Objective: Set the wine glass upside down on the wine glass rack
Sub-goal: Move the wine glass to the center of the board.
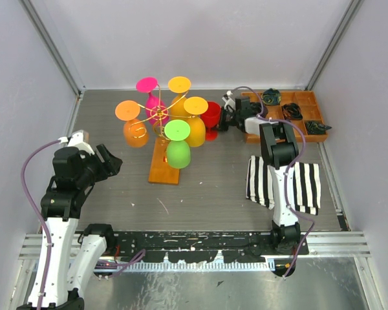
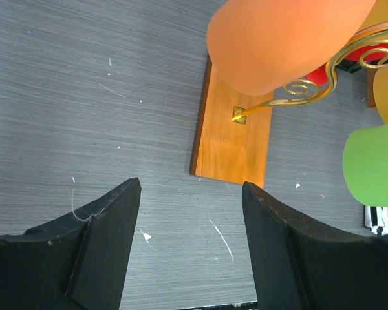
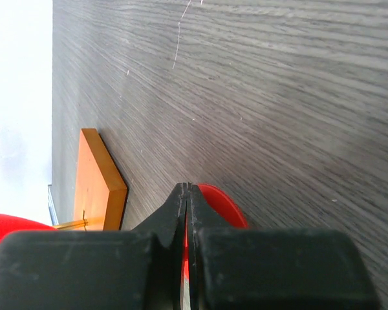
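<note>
A red wine glass (image 1: 211, 115) stands on the table just right of the wine glass rack (image 1: 159, 113), a gold wire stand on an orange-brown wooden base (image 1: 166, 161). Several coloured glasses hang upside down on the rack. My right gripper (image 1: 226, 119) is shut on the red glass's foot. In the right wrist view, red shows between the closed fingers, and the rest of the glass's foot (image 3: 225, 205) lies just past my right gripper (image 3: 188, 187). My left gripper (image 1: 110, 161) hovers open and empty left of the base. The left wrist view puts the left gripper (image 2: 191, 187) above bare table before the base (image 2: 236, 139).
A compartmented wooden tray (image 1: 308, 98) holding black items sits at the back right. A black-and-white striped cloth (image 1: 284, 184) lies beside the right arm. Enclosure walls close in the left, right and far sides. Hanging orange (image 2: 278, 39) and green (image 2: 375, 161) glasses sit close to the left gripper.
</note>
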